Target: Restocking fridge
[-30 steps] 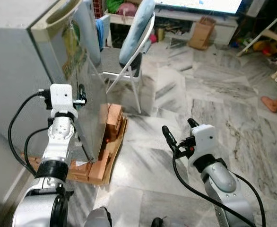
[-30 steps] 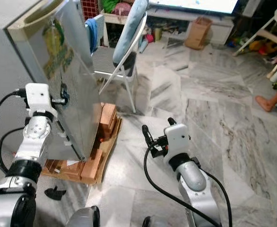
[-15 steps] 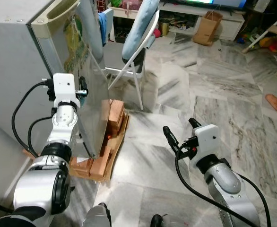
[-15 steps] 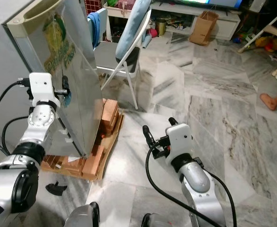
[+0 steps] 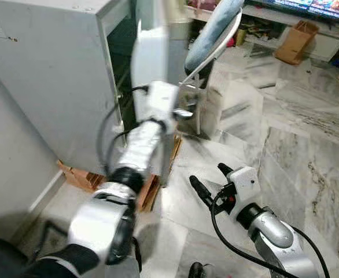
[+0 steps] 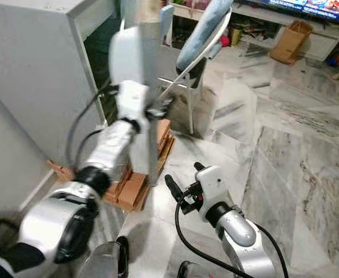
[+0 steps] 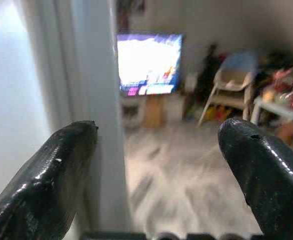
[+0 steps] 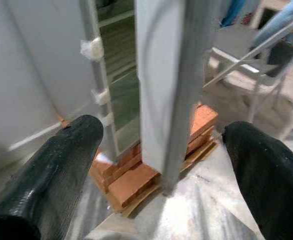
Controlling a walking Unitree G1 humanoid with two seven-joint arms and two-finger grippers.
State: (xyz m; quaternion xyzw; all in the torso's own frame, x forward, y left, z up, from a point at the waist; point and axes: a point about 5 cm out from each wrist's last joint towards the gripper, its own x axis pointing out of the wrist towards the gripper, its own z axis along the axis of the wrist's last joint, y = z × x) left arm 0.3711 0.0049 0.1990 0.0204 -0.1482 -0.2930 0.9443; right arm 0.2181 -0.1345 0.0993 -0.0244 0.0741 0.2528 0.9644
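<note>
Tall grey metal fridge point(image 5: 54, 75): its silver door point(image 6: 143, 92), shut a second ago, is now swung wide beside the left gripper point(image 5: 184, 111), fingers apart and clamped on nothing; right gripper point(image 6: 184, 182), likewise spread, is held low and empty; interior is judged ready for stocking.

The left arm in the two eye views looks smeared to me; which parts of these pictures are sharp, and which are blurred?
Eye views: left gripper and fridge door streaked by motion, right gripper sharp. Left wrist view: fingers crisp, room soft. Right wrist view: slight blur overall.
</note>
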